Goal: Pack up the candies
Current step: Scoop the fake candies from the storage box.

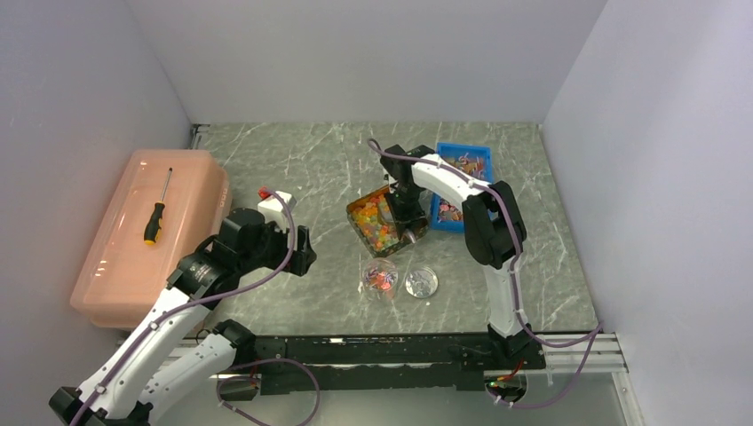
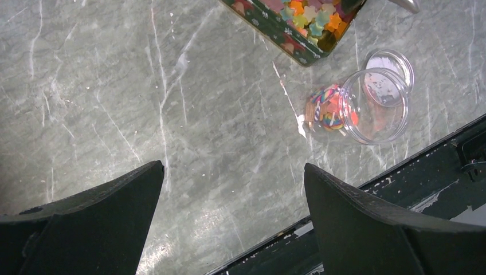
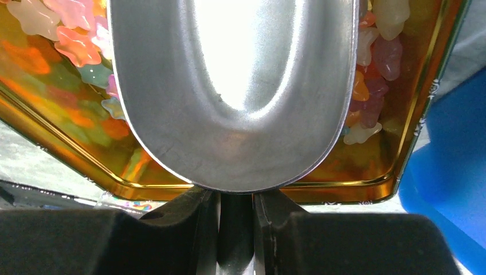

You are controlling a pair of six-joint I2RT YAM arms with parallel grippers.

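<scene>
Left gripper (image 2: 232, 172) hovering well above the table (image 1: 311, 169), spread wide, gripping nothing. Right arm reaching forward, right gripper (image 3: 236, 201) pinching the scoop (image 3: 235, 97) by its handle, bowl sitting over the candies (image 3: 367, 86) in the tin (image 3: 395, 166). The left wrist and top external views showing coloured pieces inside the clear jar (image 2: 375, 106).

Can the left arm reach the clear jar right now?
Probably yes. The left gripper is open with only bare table between it and the jar; the right gripper holds the scoop over the tin, out of the way.
</scene>
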